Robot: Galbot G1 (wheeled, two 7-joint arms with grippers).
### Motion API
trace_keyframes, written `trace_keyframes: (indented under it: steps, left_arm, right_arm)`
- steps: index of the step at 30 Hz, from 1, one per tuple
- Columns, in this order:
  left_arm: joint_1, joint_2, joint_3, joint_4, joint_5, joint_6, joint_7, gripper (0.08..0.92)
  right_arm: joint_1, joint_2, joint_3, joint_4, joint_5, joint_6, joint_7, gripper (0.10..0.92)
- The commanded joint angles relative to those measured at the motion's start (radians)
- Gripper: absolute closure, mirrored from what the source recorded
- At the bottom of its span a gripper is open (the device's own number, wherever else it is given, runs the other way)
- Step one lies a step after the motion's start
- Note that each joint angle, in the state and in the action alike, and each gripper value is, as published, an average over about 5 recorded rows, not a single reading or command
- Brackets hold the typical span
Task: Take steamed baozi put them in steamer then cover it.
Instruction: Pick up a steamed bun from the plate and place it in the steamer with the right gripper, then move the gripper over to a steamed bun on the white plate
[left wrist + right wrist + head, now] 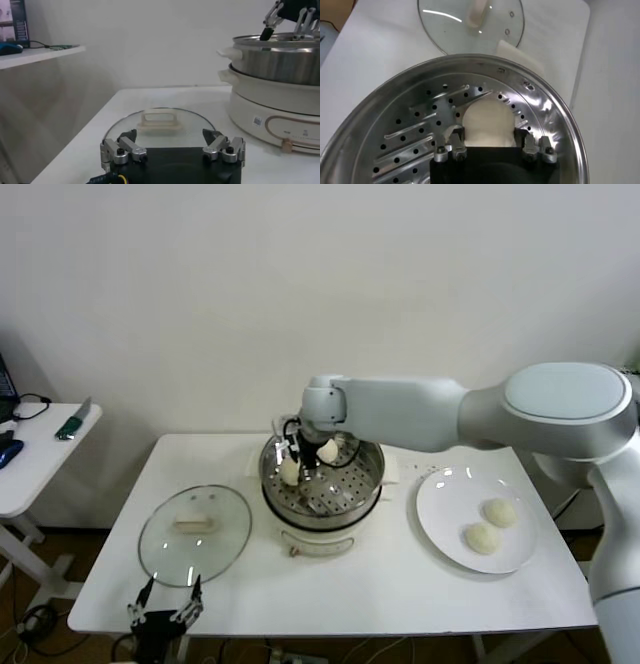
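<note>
The steamer point(350, 484) stands mid-table on its cream pot base point(320, 539). Two baozi are in it: one point(290, 472) between my right gripper's point(303, 459) fingers, one point(328, 451) beside it. In the right wrist view the gripper point(490, 137) is opening around that baozi point(487, 120), low over the perforated bottom point(410, 130). Two more baozi point(499, 512) point(482, 537) lie on the white plate point(440, 504). The glass cover point(195, 534) lies flat on the table to the steamer's left. My left gripper point(165, 609) is open and empty at the table's front edge, just in front of the cover point(160, 127).
A white side table point(40, 444) with small items stands off to the far left. The steamer's rim and pot base point(280, 110) rise to the right of the left gripper point(171, 137). A wall is close behind the table.
</note>
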Motion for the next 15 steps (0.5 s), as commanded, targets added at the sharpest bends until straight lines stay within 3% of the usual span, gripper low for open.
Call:
trace_keyframes:
  steps: [1,7,15]
  left_arm:
    - [0.002,0.001,0.000,-0.001,0.000,-0.002,0.000,0.177]
    - [0.006,-0.001,0.002,-0.007,0.000,-0.002,0.000,0.177]
    - [0.008,-0.001,0.002,-0.019,0.005,0.002,0.005,0.177]
  right_arm:
    - [-0.028,0.016,0.005,-0.036,-0.023,0.001,0.000,0.337]
    - [-0.023,0.006,0.019,-0.021,-0.026,0.002,-0.003,0.216]
    - [0.096,-0.097,0.026,0.077,-0.024,0.041,-0.069,0.203]
